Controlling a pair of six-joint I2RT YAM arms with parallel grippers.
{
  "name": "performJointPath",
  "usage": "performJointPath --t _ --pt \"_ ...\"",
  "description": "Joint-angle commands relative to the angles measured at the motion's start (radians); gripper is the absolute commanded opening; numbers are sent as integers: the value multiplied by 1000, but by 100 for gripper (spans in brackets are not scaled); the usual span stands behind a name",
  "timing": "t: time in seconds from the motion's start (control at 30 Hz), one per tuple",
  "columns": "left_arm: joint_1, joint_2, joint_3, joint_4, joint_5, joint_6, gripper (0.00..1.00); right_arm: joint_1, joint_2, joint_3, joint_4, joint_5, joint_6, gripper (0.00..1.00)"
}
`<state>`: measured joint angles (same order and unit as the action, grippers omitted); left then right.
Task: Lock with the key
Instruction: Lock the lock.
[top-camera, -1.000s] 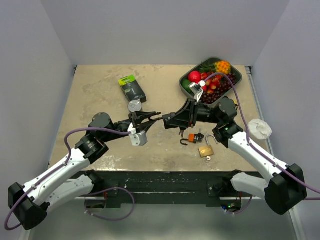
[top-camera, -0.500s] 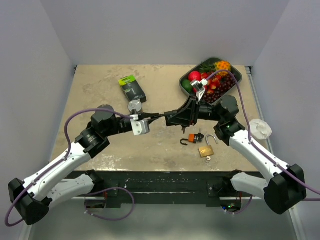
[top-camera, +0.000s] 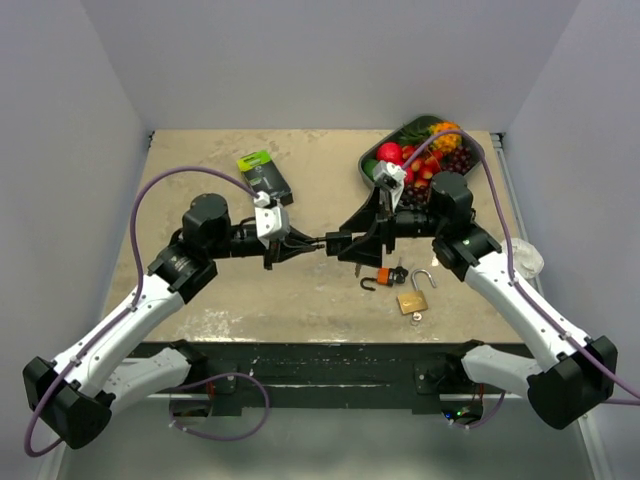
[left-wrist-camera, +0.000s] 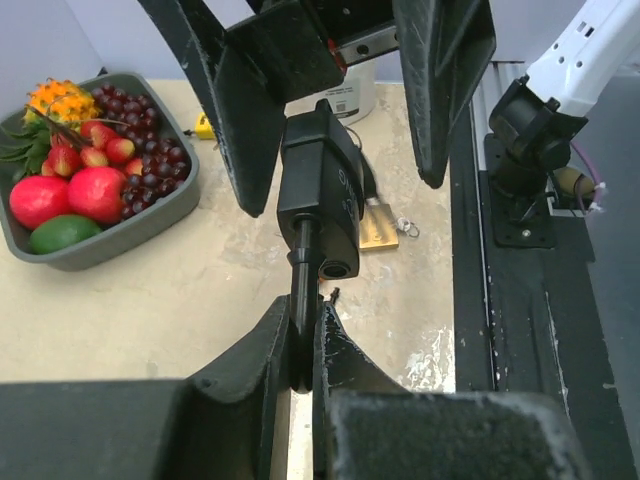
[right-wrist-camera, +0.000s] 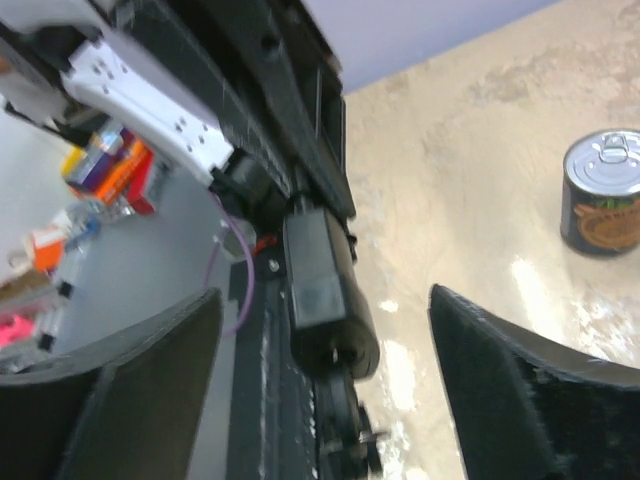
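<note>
From above, the left end effector (top-camera: 312, 241) and right end effector (top-camera: 338, 243) meet mid-frame over the desk (top-camera: 200, 190), with the brass padlock (top-camera: 412, 300) lying lower right. In the left wrist view, the left one pinches a black padlock by its shackle, bottom centre. In the right wrist view, the right one's fingers (right-wrist-camera: 510, 390) stand spread around the black padlock's body.

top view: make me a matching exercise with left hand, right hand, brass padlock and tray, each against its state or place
Things:
1. left hand
2. right hand
3. brass padlock
4. tray

States or places:
a. far right corner of the table
b. shut on the black padlock's shackle
c. lying on the table, shackle open
d. open, fingers either side of the black padlock's body

Pairs: 1-b, 2-d, 3-c, 4-a
</note>
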<state>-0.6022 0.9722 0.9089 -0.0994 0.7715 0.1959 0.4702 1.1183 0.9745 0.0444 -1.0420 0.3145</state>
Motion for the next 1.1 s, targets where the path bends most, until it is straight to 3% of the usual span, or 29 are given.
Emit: performJointPath --t 0.0,0.2,0.33,0.47,0.93,1.0,1.07 --pt "47 2 82 118 127 -127 0 -5 -38 72 -240 -61 -290 97" --pt "47 16 68 159 193 -188 0 -5 -46 63 -265 -59 -406 95" --pt "47 26 68 176 221 -236 0 -5 -40 50 -227 -64 -405 84" --pt "47 39 67 198 241 -277 0 -4 -55 12 -131 -78 -376 82" --pt "47 56 58 274 209 -368 0 36 -60 -14 -43 -86 -322 51" --pt "47 59 59 274 203 -372 0 42 -58 -13 -3 -79 -282 45" --pt "47 62 59 267 201 -374 0 42 -54 -4 0 -75 -269 32"
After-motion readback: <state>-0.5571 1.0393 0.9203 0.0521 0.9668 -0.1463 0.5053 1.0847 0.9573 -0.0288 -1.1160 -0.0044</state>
